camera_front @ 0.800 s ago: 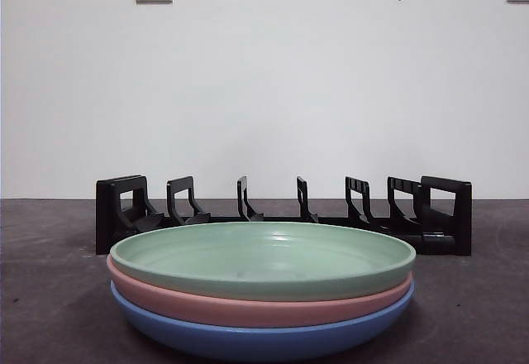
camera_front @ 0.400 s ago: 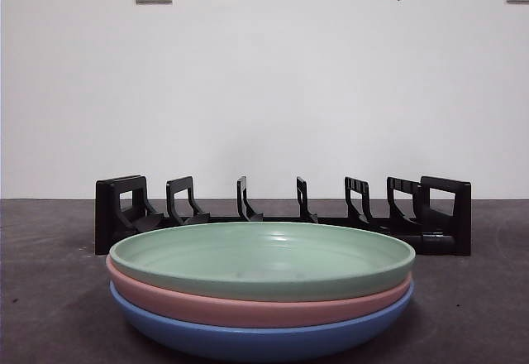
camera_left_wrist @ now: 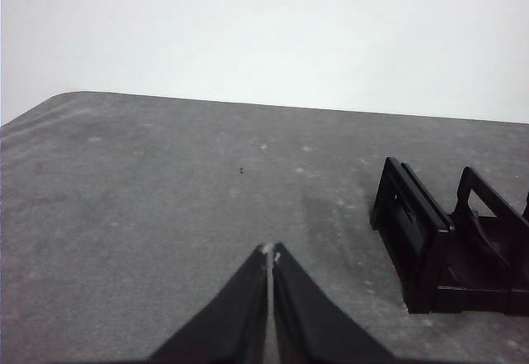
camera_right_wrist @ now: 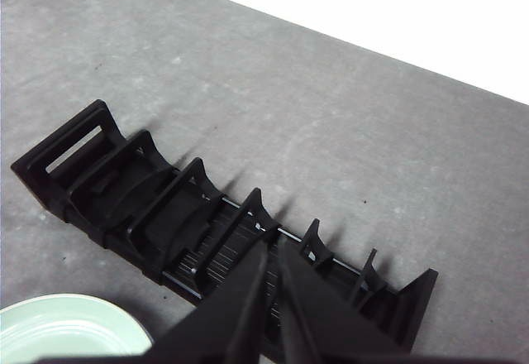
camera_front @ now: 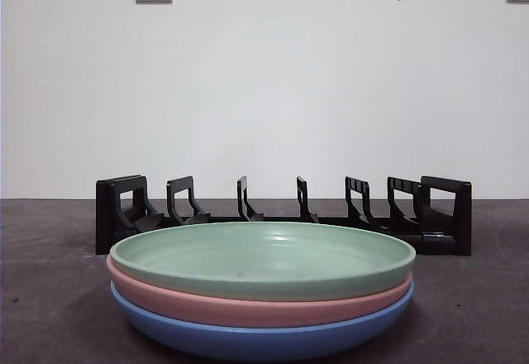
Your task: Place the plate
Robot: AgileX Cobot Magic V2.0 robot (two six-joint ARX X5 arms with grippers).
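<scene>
Nothing of the task looks done yet. Three plates lie stacked on the dark surface [camera_front: 50, 298]: the green plate [camera_front: 263, 258] on top, the pink plate [camera_front: 248, 310] under it and the blue plate [camera_front: 264, 341] at the bottom, all flat and just in front of the black rack [camera_front: 281, 215], whose slots all stand empty. The right hand [camera_right_wrist: 271, 252] hovers above the rack with its jaws clenched nearly together and grasping nothing; the rim of the green plate shows at the corner of its wrist view. The left hand [camera_left_wrist: 270, 254] waits off to one end of the rack, over bare surface, likewise closed on nothing. In the front view only a black tip shows at the upper corner. Judging from this, the whole job remains: reach a plate, most likely the green one, grip its rim, lift it and stand it in a slot.
</scene>
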